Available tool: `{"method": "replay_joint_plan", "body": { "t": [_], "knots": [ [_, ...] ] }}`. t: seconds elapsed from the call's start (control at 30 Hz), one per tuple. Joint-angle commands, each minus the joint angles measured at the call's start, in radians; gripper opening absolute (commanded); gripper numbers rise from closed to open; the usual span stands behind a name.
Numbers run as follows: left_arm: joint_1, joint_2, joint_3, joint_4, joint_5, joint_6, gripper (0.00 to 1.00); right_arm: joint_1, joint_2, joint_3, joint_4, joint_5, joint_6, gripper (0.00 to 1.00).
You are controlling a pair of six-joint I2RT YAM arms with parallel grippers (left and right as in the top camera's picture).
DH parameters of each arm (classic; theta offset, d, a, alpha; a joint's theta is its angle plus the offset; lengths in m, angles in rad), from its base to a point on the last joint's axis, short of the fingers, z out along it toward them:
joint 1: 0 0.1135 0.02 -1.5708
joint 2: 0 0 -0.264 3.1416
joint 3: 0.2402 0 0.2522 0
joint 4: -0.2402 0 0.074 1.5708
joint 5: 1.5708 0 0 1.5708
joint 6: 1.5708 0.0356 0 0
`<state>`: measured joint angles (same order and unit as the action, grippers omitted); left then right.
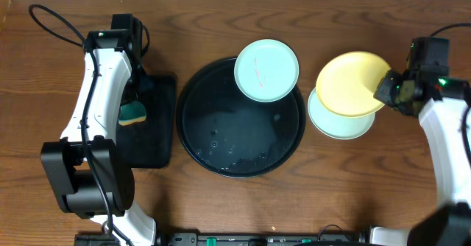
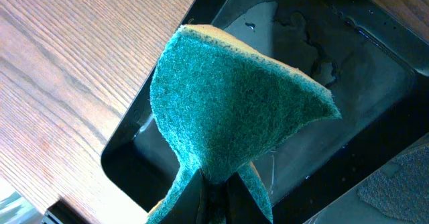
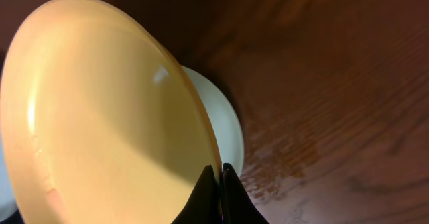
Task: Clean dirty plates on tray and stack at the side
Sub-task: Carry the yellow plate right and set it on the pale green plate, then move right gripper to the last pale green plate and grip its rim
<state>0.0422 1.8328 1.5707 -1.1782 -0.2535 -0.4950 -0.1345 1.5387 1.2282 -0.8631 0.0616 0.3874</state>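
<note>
The large round black tray (image 1: 221,139) sits mid-table, wet inside. One mint-blue plate (image 1: 266,70) rests on its upper right rim. A second mint-blue plate (image 1: 340,124) lies on the table right of the tray; it also shows in the right wrist view (image 3: 224,120). My right gripper (image 1: 384,89) is shut on the rim of the yellow plate (image 1: 353,84) and holds it tilted just above that plate; the right wrist view shows the fingers (image 3: 219,174) pinching the yellow plate (image 3: 100,110). My left gripper (image 2: 214,184) is shut on a green sponge (image 2: 234,96), over the rectangular tray (image 1: 134,113).
A smaller rectangular black tray (image 1: 158,139) lies left of the round tray, with water in it (image 2: 375,103). Cables run along the table's upper left and right corners. Bare wood shows in front of both trays.
</note>
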Motion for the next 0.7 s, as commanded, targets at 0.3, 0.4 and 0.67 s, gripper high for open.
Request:
{"method": "replay_joint_plan", "body": {
  "t": [0.3, 0.4, 0.67],
  "knots": [
    [0.001, -0.022, -0.008, -0.006, -0.021, -0.008, 0.07, -0.001, 0.166, -0.010, -0.013, -0.011, 0.015, 0.02],
    [0.001, -0.022, -0.008, -0.006, -0.021, -0.008, 0.07, -0.001, 0.160, -0.007, -0.012, -0.067, -0.034, 0.22],
    [0.001, -0.022, -0.008, -0.006, -0.017, -0.008, 0.07, 0.060, 0.161, 0.124, -0.063, -0.254, -0.176, 0.70]
  ]
}}
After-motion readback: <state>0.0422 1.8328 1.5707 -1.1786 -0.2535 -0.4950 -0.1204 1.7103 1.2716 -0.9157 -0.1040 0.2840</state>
